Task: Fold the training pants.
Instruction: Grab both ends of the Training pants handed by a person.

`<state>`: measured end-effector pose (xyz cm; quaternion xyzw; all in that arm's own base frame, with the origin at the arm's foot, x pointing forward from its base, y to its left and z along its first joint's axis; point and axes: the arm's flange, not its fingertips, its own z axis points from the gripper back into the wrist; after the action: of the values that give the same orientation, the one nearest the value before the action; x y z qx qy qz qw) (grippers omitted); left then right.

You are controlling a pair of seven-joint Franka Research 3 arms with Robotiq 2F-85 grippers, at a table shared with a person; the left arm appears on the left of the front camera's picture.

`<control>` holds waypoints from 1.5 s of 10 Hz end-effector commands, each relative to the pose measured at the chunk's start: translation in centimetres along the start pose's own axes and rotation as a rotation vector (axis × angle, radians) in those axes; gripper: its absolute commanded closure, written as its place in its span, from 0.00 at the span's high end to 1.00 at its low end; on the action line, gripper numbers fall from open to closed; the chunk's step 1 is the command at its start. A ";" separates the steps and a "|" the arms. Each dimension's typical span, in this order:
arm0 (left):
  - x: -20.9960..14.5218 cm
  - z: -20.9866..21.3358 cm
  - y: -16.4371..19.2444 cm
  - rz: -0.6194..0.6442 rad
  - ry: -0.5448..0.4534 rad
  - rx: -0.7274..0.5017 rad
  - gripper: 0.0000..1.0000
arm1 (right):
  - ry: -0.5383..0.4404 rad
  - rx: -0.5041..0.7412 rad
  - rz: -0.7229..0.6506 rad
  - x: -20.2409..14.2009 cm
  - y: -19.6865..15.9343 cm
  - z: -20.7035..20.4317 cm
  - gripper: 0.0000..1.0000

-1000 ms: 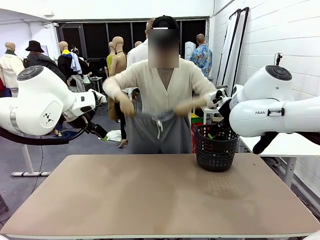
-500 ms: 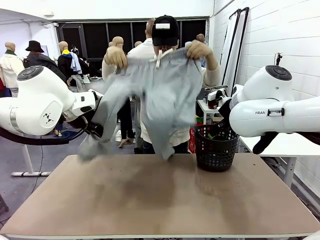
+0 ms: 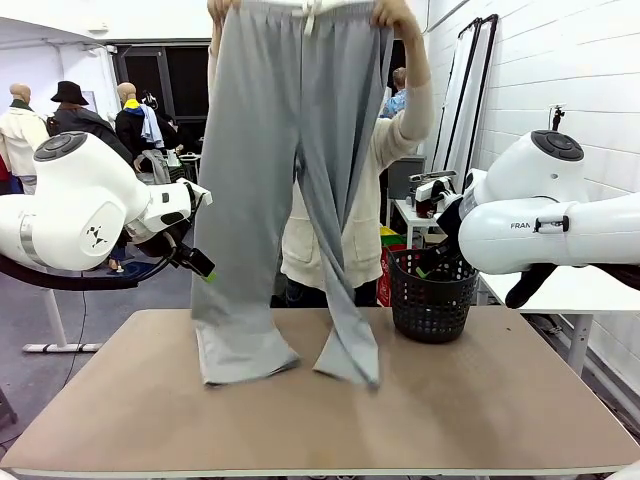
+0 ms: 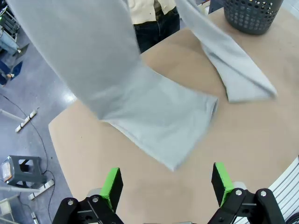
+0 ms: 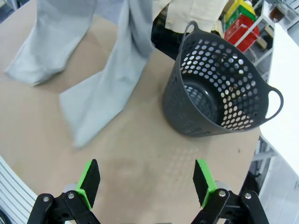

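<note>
Both empty and wide open, left gripper (image 4: pixel 166 183), right gripper (image 5: pixel 145 181), person's hands (image 3: pixel 392 14) clutching pants (image 3: pixel 270 180) waistband overhead, cuffs on table (image 3: pixel 480 400).

Top edge cuts the training pants (image 3: pixel 255 200) at waistband; person (image 3: pixel 412 125) mostly hidden behind.

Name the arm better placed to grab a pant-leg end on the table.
Probably left: the left gripper, open, faces a leg end of the training pants squarely; the right gripper sees the other end off-centre, beside the basket.
</note>
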<state>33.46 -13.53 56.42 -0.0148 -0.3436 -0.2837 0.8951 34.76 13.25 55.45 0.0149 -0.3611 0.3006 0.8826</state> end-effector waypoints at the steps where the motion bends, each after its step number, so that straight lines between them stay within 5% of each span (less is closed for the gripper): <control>1: 0.0 0.0 0.0 0.006 0.001 -0.012 1.00 | -0.001 0.000 0.000 0.0 0.0 0.0 1.00; 15: 0.0 0.0 0.0 0.006 0.001 -0.012 1.00 | -0.001 0.000 0.000 0.0 0.0 0.0 1.00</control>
<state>33.47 -13.53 56.42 -0.0148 -0.3436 -0.2837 0.8951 34.76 13.25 55.45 0.0149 -0.3611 0.3006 0.8826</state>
